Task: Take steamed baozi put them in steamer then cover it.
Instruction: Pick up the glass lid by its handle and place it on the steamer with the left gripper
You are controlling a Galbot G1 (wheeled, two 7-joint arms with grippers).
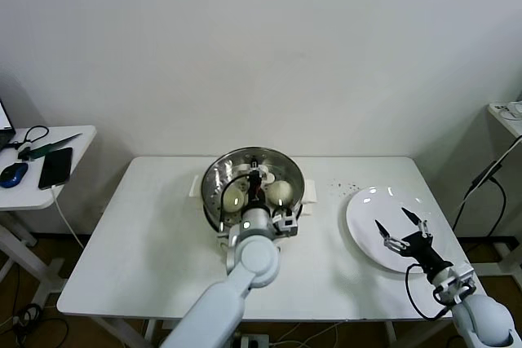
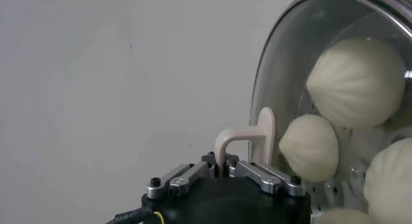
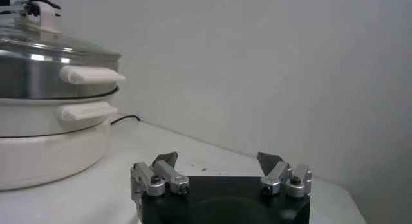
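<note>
The steamer stands at the middle of the table, a shiny steel basket on a white cooker base. The glass cover lies on top of it and looks level in the right wrist view. Through the glass I see several cream-white baozi inside. My left gripper is shut on the cover's white handle, directly above the steamer. My right gripper hangs open and empty over the white plate.
The white plate at the table's right holds nothing. Dark crumbs lie between it and the steamer. A side table at far left carries a phone, a mouse and cables. The wall is close behind the table.
</note>
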